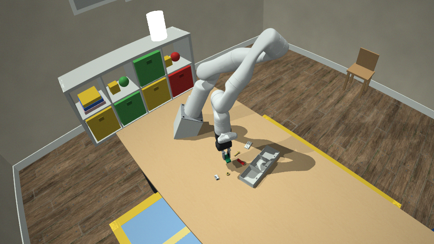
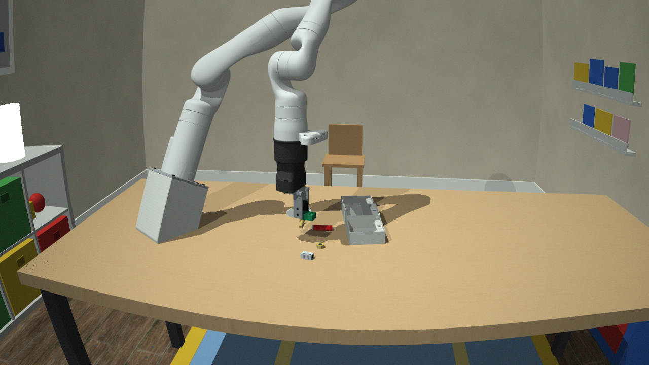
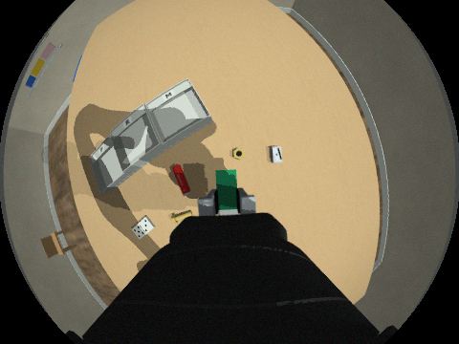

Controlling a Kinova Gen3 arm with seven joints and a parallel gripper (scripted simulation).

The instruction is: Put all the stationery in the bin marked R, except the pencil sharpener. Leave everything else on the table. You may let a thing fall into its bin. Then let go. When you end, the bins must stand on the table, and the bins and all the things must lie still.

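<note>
Apart from the letters on the bin rims, no text, number or brand can be read in any of the three views. The grey triple bin [image 1: 258, 168] has small marks on its rims, best seen in the wrist view [image 3: 148, 126]: M on the end compartment at the upper right there, and R on the middle one. The small white tile [image 1: 248, 145] lying near the bin shows dark dots, like a domino or a die face; the dots cannot be counted with certainty. The small white block [image 2: 307, 256] has dark lines on its side, too tiny to read. The coloured panels on the wall shelves [image 2: 604, 74] bear no writing.
</note>
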